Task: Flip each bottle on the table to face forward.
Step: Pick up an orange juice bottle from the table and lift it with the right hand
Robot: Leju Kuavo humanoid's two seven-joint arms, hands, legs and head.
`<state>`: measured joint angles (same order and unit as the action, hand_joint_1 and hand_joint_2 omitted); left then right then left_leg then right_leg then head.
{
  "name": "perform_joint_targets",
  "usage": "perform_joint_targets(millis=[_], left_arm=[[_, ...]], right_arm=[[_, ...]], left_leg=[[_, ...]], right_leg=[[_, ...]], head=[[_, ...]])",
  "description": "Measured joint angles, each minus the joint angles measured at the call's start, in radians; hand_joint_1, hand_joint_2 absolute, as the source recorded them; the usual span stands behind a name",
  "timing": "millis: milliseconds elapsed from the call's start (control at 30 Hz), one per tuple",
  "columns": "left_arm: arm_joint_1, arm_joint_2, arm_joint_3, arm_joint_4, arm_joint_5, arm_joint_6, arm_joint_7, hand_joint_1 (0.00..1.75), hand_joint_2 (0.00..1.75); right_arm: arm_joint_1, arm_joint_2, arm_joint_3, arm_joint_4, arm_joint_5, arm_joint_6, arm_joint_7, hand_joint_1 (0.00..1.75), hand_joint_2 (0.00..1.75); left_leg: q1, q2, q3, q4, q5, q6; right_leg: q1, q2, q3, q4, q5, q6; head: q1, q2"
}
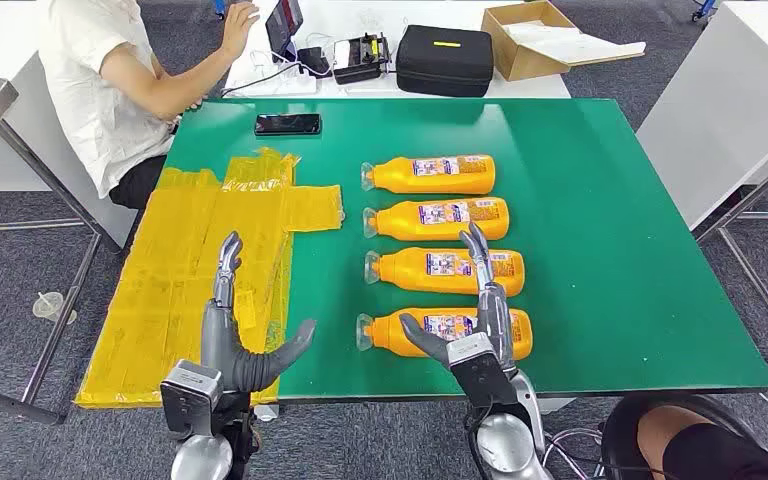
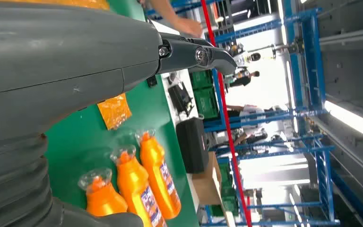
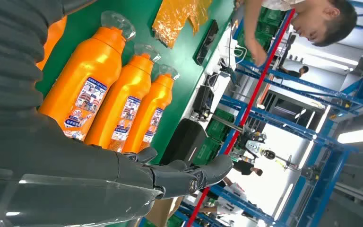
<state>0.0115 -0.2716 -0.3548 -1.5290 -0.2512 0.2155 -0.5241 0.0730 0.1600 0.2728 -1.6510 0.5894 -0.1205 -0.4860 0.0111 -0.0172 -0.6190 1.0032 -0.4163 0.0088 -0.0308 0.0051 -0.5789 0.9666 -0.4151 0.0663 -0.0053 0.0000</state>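
Note:
Several orange bottles with clear caps lie on their sides in a column on the green table (image 1: pixel 600 260), caps to the left and labels facing up. The nearest bottle (image 1: pixel 440 331) lies just beyond my right hand (image 1: pixel 475 320), which hovers over it with fingers stretched out and thumb apart, holding nothing. Beyond it lie a second bottle (image 1: pixel 445 271), a third (image 1: pixel 438 218) and the farthest (image 1: pixel 430 174). My left hand (image 1: pixel 235 335) is open over the yellow sheet (image 1: pixel 200 260), left of the bottles. The right wrist view has three bottles (image 3: pixel 92 85) beside my fingers (image 3: pixel 189 175).
A black phone (image 1: pixel 287 124) lies at the table's far left edge. A person in a white shirt (image 1: pixel 110 80) sits at the far left corner. A black case (image 1: pixel 445 60) and a cardboard box (image 1: pixel 540 38) stand on the white table behind. A knee (image 1: pixel 690 440) is at the near right.

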Motion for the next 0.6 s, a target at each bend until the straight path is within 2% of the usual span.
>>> perform_joint_targets(millis=[333,600], left_arm=[[0.002,0.0,0.001,0.0,0.0,-0.031,0.009,0.0,1.75],[0.005,0.0,0.01,0.0,0.0,-0.058,0.026,0.0,1.75]], right_arm=[[0.0,-0.014,0.005,0.0,0.044,-0.006,0.011,0.0,1.75],[-0.003,-0.07,0.022,0.018,0.195,-0.009,0.094,0.0,1.75]], left_leg=[[0.0,0.0,0.0,0.0,0.0,0.0],[0.0,0.0,0.0,0.0,0.0,0.0]], right_leg=[[0.0,0.0,0.0,0.0,0.0,0.0],[0.0,0.0,0.0,0.0,0.0,0.0]], head=[[0.0,0.0],[0.0,0.0]])
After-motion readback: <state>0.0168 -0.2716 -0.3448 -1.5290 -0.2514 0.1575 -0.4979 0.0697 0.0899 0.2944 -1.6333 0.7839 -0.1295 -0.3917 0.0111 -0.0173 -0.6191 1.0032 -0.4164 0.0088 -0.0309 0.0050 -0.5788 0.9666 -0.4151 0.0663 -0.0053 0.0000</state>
